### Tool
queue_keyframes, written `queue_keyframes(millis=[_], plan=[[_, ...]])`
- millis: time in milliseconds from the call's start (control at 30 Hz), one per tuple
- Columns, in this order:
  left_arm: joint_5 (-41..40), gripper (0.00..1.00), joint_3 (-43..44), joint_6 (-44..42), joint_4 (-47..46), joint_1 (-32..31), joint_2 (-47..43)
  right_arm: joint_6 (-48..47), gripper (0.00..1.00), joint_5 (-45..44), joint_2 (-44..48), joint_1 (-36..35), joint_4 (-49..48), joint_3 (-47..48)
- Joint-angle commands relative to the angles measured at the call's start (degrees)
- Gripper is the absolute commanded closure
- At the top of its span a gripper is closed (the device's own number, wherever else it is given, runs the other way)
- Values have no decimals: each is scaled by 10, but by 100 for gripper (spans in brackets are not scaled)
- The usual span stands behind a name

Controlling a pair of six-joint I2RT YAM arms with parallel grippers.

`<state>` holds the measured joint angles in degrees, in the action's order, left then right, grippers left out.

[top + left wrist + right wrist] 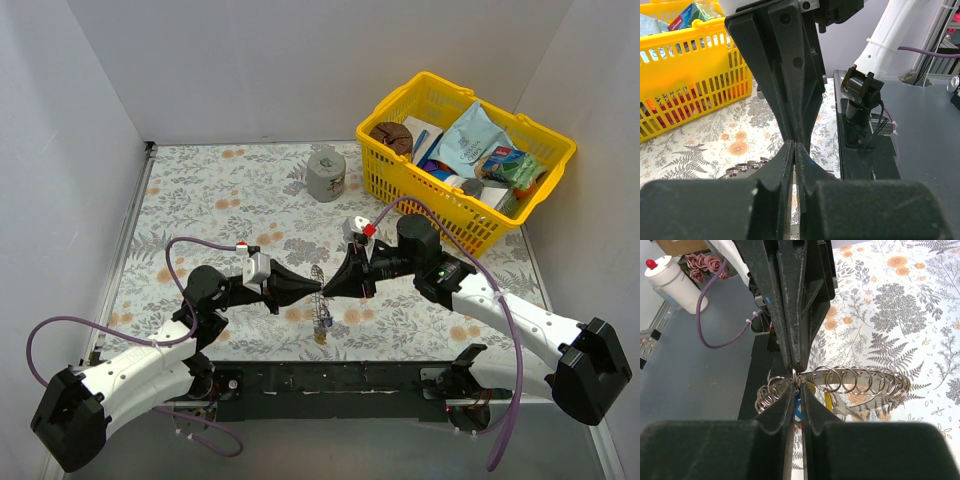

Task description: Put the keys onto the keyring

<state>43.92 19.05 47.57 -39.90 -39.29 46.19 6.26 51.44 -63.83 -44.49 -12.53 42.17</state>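
Observation:
The keyring (pixel 865 382) is a flat grey band strung with many small split rings, held in the air between both grippers. It also shows in the top view (pixel 319 282) and in the left wrist view (pixel 742 169). My left gripper (pixel 316 288) (pixel 794 146) is shut, pinching the ring's edge. My right gripper (pixel 328 289) (pixel 797 385) is shut on the same spot from the opposite side, tip to tip with the left fingers (pixel 799 357). The keys hang under the ring: a blue head (pixel 797 412), a yellow one (pixel 828 401), and the bunch (pixel 322 326).
A grey paper roll (pixel 326 175) stands at the back centre of the floral cloth. A yellow basket (pixel 400 190) full of packets sits at the back right, also in the left wrist view (pixel 690 90). White walls close three sides.

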Motion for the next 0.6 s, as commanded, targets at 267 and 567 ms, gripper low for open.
queue_keyframes(millis=[267, 567], plan=[[10, 100, 35, 0, -22, -2, -8, 1, 99, -9, 8, -2, -18, 11], [9, 100, 42, -17, 26, -2, -13, -13, 99, -24, 14, -2, 9, 22]])
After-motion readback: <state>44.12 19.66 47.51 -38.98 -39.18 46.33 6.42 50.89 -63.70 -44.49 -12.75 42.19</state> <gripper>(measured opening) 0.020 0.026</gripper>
